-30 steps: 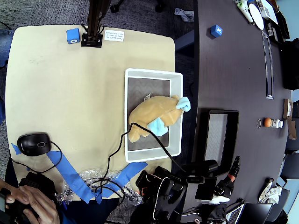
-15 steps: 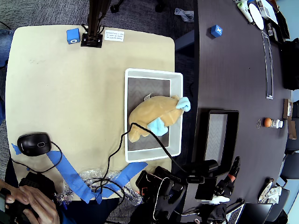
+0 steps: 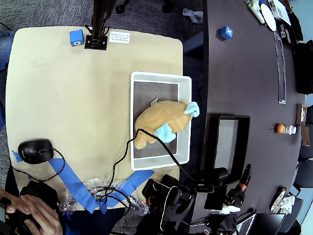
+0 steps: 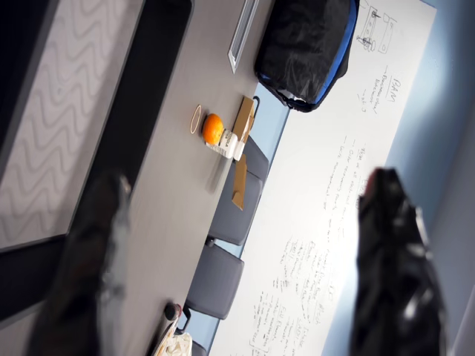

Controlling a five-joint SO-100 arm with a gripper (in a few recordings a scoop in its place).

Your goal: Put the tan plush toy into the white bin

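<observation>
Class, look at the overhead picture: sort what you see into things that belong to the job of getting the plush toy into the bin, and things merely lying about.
Belongs to the job:
tan plush toy, lying inside the bin
white bin

Just lying about:
blue cube on the tan table
second blue cube on the dark table
computer mouse
blue tape strips
black tray

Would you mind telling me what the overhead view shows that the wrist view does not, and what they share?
Overhead: the tan plush toy lies inside the white bin on the beige table, with a black computer mouse near blue tape.

Wrist: the gripper, open with blurred dark fingers wide apart, and a whiteboard with handwriting.

Both: the dark table and an orange beside a small white bottle.
</observation>
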